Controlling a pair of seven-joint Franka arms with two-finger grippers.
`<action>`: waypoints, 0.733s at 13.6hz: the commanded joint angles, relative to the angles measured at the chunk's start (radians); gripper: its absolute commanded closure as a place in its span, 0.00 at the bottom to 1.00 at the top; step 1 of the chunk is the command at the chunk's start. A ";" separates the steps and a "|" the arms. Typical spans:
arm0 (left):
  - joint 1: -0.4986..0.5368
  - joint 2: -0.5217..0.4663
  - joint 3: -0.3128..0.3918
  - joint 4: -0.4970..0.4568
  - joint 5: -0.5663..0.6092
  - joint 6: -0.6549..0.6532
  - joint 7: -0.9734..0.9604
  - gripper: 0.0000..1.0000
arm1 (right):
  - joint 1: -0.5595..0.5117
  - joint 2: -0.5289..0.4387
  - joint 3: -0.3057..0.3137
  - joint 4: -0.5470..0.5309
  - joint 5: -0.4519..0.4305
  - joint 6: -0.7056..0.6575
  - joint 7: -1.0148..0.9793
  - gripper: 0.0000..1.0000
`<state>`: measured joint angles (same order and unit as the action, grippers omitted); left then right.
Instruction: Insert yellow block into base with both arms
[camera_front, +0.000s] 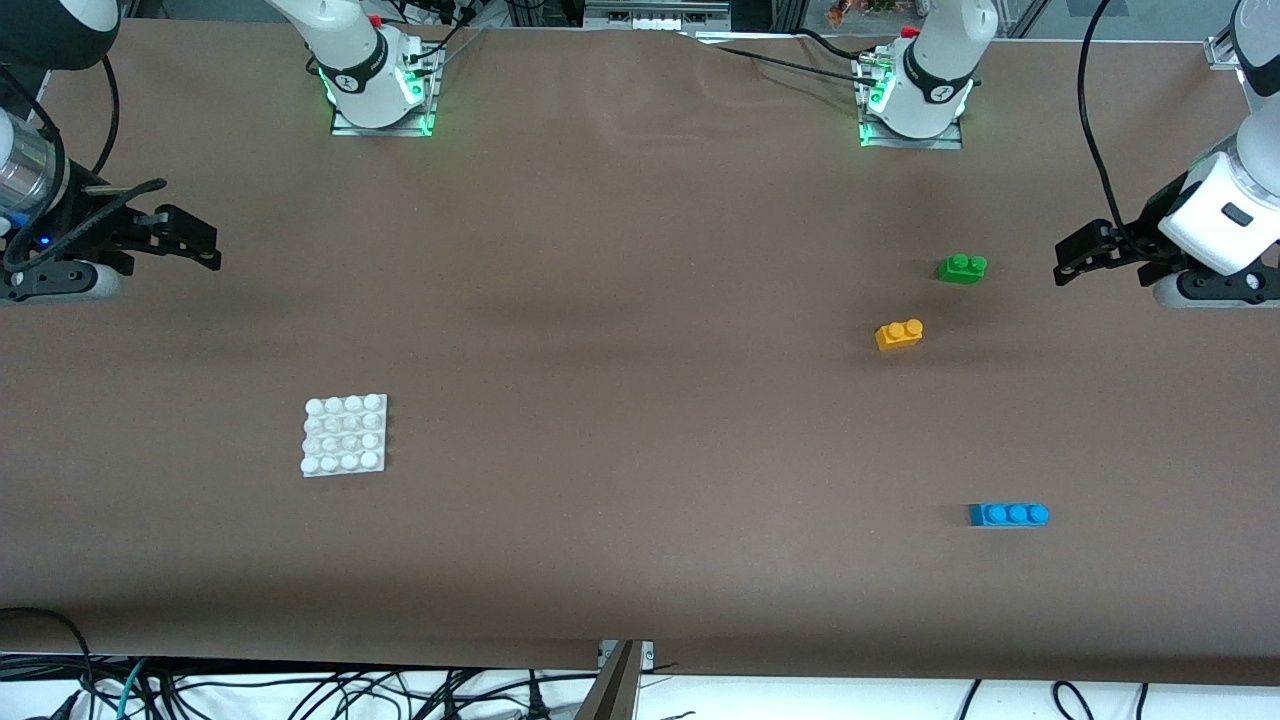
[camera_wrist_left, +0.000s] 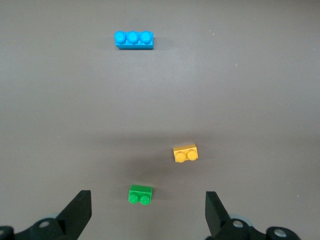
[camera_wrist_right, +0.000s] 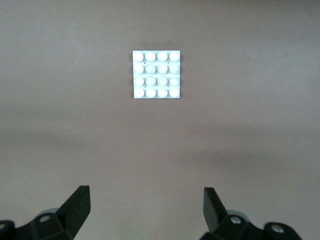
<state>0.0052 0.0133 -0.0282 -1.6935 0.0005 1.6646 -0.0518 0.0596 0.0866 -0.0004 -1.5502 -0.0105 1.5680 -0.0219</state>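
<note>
Blue brick (camera_front: 1008, 514): nearest the front camera, toward the left arm's end of the table; three studs, no part in the task, and well apart from the other bricks, so it should not get in the way.
Base (camera_front: 345, 435): white studded plate lying flat and alone toward the right arm's end, well apart from every brick; all its studs are bare, so nothing is inserted yet.
Yellow block (camera_front: 898, 334): studs up on the table, farther from the front camera than the blue brick, at the left arm's end; free, with nothing touching it.
Green brick (camera_front: 962, 268): just farther back than the yellow block, near it but apart; a likely thing to nudge by mistake on the approach.
Left gripper (camera_front: 1078, 255): raised at its own end of the table near the green brick, fingers spread wide and holding nothing; its wrist view frames all three bricks, which suits it to fetch the block.
Right gripper (camera_front: 196, 240): raised at its own end, fingers likewise spread and empty; its wrist view looks down on the base, probably so it can steady the plate.
</note>
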 joint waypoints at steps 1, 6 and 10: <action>-0.008 0.019 0.005 0.038 0.010 -0.031 0.013 0.00 | -0.001 0.002 0.005 0.016 0.000 -0.026 -0.001 0.00; -0.008 0.031 0.004 0.060 0.012 -0.040 0.015 0.00 | -0.003 0.007 0.005 0.022 -0.003 -0.017 -0.015 0.00; -0.010 0.031 0.002 0.061 0.010 -0.045 0.015 0.00 | -0.001 0.007 0.005 0.021 -0.002 -0.014 -0.015 0.00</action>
<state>0.0008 0.0274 -0.0292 -1.6681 0.0005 1.6460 -0.0518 0.0597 0.0867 -0.0003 -1.5502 -0.0105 1.5629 -0.0220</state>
